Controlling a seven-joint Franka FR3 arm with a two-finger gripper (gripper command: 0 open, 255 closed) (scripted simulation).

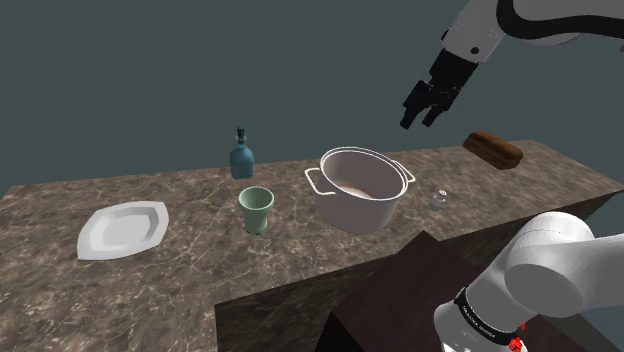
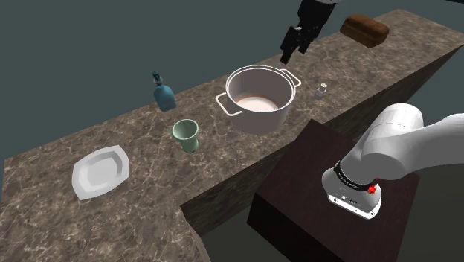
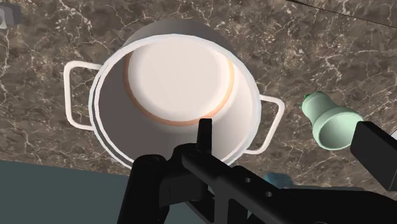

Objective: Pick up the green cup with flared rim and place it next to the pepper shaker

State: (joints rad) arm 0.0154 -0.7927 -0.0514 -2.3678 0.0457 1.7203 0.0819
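**tool spread above the pot, cup not held**

you see the tool (image 1: 420,122) hanging in the air, high over the surface (image 1: 200,270) and about above the white pot (image 1: 365,212). its two black fingers stand apart and there is nothing between them. the wrist view looks down into the pot, with its pale bottom and its two handles.

the green cup (image 1: 256,209) stands upright on the dark marbled surface, with the flared rim up. in the shoulder view it is just left of the pot and not touching it. the white plate (image 1: 122,230) lies further to that view's left, and the blue bottle (image 1: 241,156) stands behind the cup, near the far edge.

the small pepper shaker (image 1: 438,200) stands on the other side of the pot, near it. so the pot is between the cup and the shaker, and these two are well apart. a brown loaf (image 1: 493,149) lies at the far right corner of the surface in the shoulder view.
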